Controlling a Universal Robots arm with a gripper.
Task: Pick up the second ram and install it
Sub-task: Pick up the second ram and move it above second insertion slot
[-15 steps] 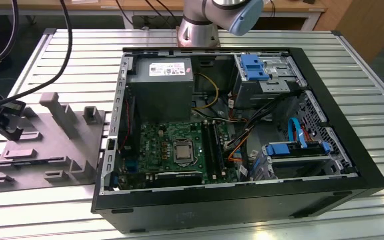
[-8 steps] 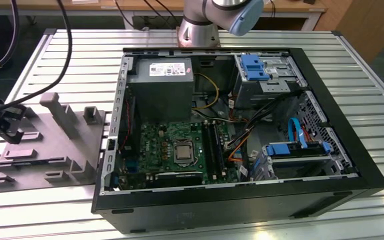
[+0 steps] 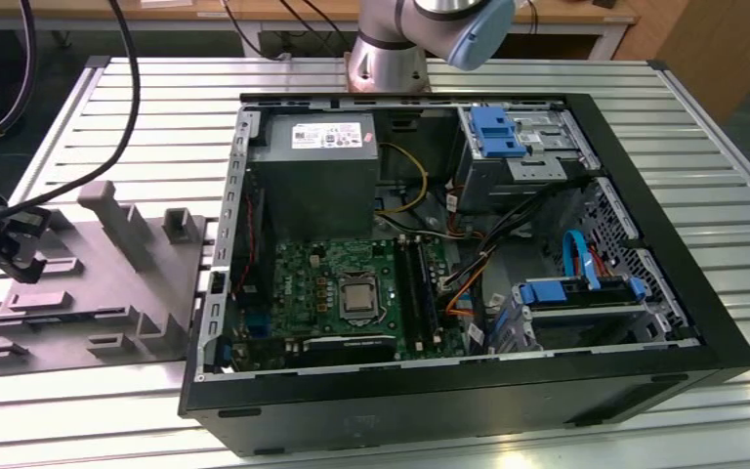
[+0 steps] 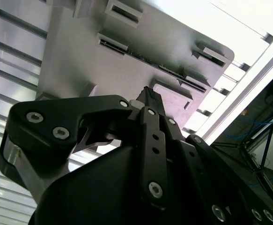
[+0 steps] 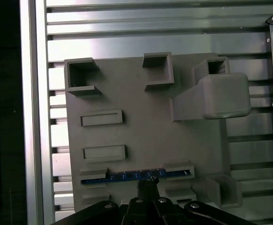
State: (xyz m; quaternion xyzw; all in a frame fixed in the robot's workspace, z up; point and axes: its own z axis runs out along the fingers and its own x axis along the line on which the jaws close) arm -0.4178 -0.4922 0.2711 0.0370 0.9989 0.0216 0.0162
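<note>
"Where is the second ram (image 5: pixel 122 177)?"

"I see it on its edge in a slot of the grey tray (image 5: pixel 150 126) (that's the first wrist view)."

"And your gripper (image 5: pixel 148 185)?"

"Up above that stick, pinched narrow, holding nothing."

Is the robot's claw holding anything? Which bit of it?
No, nothing. The gripper is in the air above the ram, which sits on edge in the tray.

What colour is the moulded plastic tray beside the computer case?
Plain grey; the moulded plastic tray shows best in the first wrist view.
</note>
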